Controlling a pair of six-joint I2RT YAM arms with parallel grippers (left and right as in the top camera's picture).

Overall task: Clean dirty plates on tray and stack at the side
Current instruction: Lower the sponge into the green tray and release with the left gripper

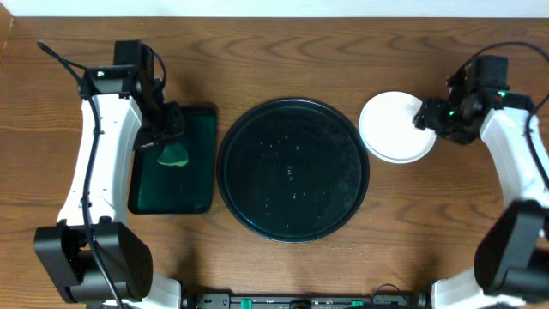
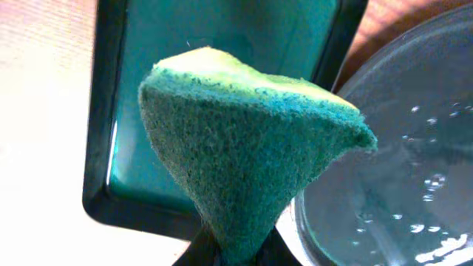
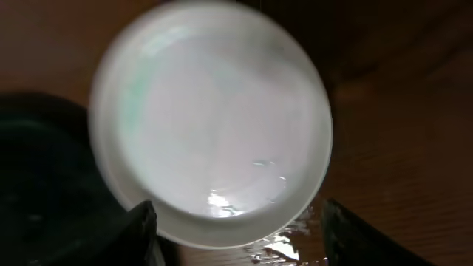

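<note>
The large round black tray (image 1: 292,169) lies in the middle of the table with only water drops on it; its rim also shows in the left wrist view (image 2: 384,185). A single white plate (image 1: 393,127) sits on the table right of the tray and fills the right wrist view (image 3: 214,118), with a faint green streak on its left side. My right gripper (image 1: 431,114) is open and empty at the plate's right edge, its fingers (image 3: 236,240) apart. My left gripper (image 1: 163,137) is shut on a green sponge (image 2: 244,148) over the rectangular tray.
A smaller rectangular black tray (image 1: 197,172) with a plain dark green floor lies left of the round tray, also in the left wrist view (image 2: 103,148). Water is spilled on the wood by the plate.
</note>
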